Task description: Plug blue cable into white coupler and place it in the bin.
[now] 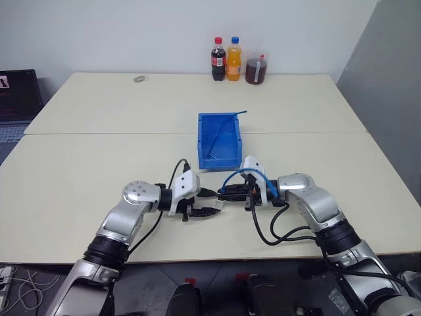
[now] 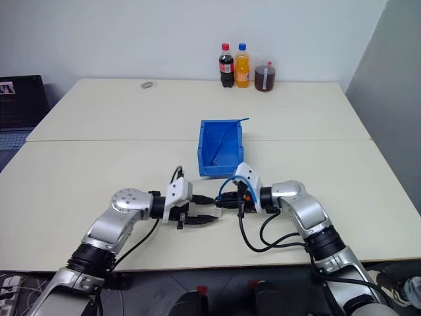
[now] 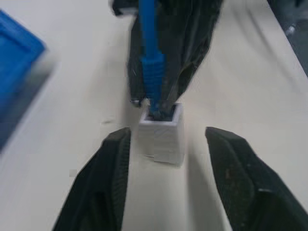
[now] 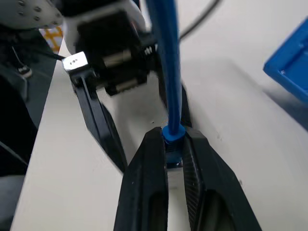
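The right gripper (image 4: pixel 174 159) pinches the blue cable (image 3: pixel 150 72), plugged into the white coupler (image 3: pixel 162 137) between the left gripper's (image 3: pixel 166 159) spread fingers. Best keep that pinch firm while carrying to the bin (image 1: pixel 220 141).

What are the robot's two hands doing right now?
Left gripper: open, fingers either side of the coupler, not gripping.
Right gripper: shut on the cable.

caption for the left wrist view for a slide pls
Blue cable plugged into the white coupler, left gripper fingers open either side.
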Robot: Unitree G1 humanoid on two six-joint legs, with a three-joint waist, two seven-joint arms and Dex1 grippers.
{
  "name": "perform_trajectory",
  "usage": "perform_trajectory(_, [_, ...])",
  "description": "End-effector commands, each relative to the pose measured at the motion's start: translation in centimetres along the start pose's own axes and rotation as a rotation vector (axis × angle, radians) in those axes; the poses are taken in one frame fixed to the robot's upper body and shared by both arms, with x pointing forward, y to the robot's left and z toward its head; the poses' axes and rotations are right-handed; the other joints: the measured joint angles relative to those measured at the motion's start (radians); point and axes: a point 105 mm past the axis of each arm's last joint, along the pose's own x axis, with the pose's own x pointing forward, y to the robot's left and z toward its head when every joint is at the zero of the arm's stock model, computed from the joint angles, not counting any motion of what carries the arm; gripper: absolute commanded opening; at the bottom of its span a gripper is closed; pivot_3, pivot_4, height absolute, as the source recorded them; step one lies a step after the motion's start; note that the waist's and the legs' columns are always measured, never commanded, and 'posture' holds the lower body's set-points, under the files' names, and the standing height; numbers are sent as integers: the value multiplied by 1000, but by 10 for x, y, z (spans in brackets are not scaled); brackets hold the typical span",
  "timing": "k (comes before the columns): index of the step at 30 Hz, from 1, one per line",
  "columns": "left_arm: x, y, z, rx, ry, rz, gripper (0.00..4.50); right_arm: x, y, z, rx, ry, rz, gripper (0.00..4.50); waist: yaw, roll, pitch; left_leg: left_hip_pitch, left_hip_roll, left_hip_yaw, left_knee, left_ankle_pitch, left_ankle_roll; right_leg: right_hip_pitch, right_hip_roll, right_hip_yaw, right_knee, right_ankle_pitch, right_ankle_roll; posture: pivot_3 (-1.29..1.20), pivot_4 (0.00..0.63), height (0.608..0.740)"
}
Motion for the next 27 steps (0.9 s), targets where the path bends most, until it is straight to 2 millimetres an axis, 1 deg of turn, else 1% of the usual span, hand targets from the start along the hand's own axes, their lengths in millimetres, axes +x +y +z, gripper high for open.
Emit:
perform_trajectory(1, [-15,4,31,-4,-86,109,3548,-11,4,68,92,-159,10,160,0,1,1,0,0,0,0,0,0,0,0,0,0,0,0,0,150,740])
perform_trajectory(4, [-27,10,52,-3,-149,254,4130,-16,-14,99,181,-202,-56,160,-3,1,4,-2,0,0,0,0,0,-2,0,1,0,2,-3,0,150,740])
perform_trajectory(5, [-31,10,61,-7,-179,310,4257,-16,-24,110,194,-217,-93,160,-3,1,4,-2,0,-1,0,0,0,-3,0,0,0,2,-3,0,150,740])
perform_trajectory(6, [-33,9,67,-12,-197,346,4487,-16,-30,118,202,-226,-117,160,-3,1,4,-3,1,-1,0,0,0,-3,0,-1,0,2,-3,0,150,740])
perform_trajectory(7, [-35,8,72,-15,-213,382,4487,-15,-42,125,235,-227,-168,160,-3,1,3,-2,1,0,-1,0,0,-3,0,0,0,2,-3,0,150,740])
perform_trajectory(10, [-38,8,82,-34,-250,479,4487,-9,-68,131,298,-200,-267,160,-1,1,3,-2,0,1,-1,0,0,-3,0,0,-1,2,-3,0,150,740])
perform_trajectory(14, [-45,9,88,-83,-293,609,4487,-2,-99,129,345,-168,-396,160,0,1,4,-4,0,2,-1,0,0,-3,-1,1,-1,2,-3,0,150,740])
perform_trajectory(16, [-46,8,88,-101,-295,638,4487,0,-107,129,376,-181,-435,160,-3,0,4,-4,0,2,-1,0,0,-3,-1,1,-2,2,-3,0,150,740])
perform_trajectory(17, [-45,7,87,-109,-296,645,4500,1,-110,130,387,-187,-442,865,-3,0,4,-4,0,4,-1,0,0,-4,-1,2,-1,2,-3,0,150,740])
perform_trajectory(19, [-44,4,86,-119,-292,652,4500,3,-115,130,377,-183,-475,1296,-3,0,4,-5,0,4,-1,0,0,-5,-1,2,-1,2,-3,0,150,740])
perform_trajectory(23, [-45,1,83,-131,-288,658,4500,4,-117,132,329,-161,-494,2405,-3,0,4,-11,0,4,-1,0,0,-11,-1,2,-1,3,-4,0,150,740])
perform_trajectory(25, [-46,1,81,-136,-286,662,4500,3,-119,131,310,-148,-513,2849,-3,0,4,-14,0,4,0,0,0,-14,-1,2,0,3,-3,0,150,740])
perform_trajectory(26, [-46,2,80,-140,-286,665,4500,1,-121,130,299,-145,-525,2915,-3,0,4,-14,0,4,0,0,0,-14,-1,2,0,3,-3,0,150,740])
perform_trajectory(27, [-46,2,79,-142,-282,669,4500,-1,-123,130,276,-140,-546,3281,-3,0,4,-15,0,4,0,0,0,-14,-1,2,0,3,-3,0,150,740])
